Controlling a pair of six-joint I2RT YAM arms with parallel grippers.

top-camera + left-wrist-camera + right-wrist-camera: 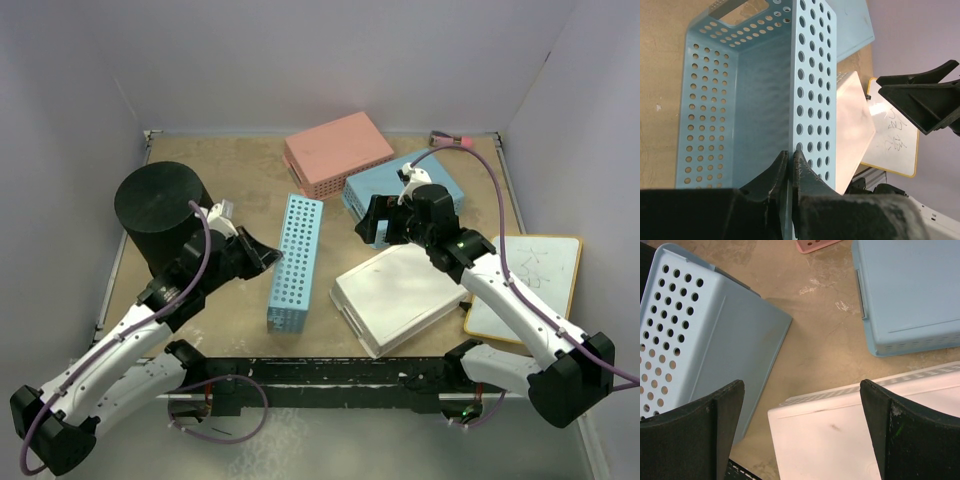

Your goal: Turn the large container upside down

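While the large container [160, 208] is seen standing at the far left of the table [240, 160], a flat, closed black face is shown on top, and its near side is partly covered by the left arm.

Just to the right of the container, the left gripper [790, 161] is picked out. Its fingers are pressed together on a holed long wall of the perforated blue basket [296, 262], and in the wrist view the wall's rim is pinched between them. That basket is tipped up on one long side a short way right of the container, with its open mouth turned towards the container and its smooth base turned away.

Farther from the container, right and towards the back, the pink basket [337, 151] is laid bottom up. Right of that again, a second blue basket [440, 180] is also laid bottom up.

Well to the right of the container, beyond the perforated basket, the right gripper [801, 386] is held above the table. Its fingers are spread wide apart over bare tabletop and the edge of the white basket [400, 295]. The white basket is set right of the container and nearer the arm bases. Farthest from the container, at the right edge, a whiteboard [530, 290] is laid flat.
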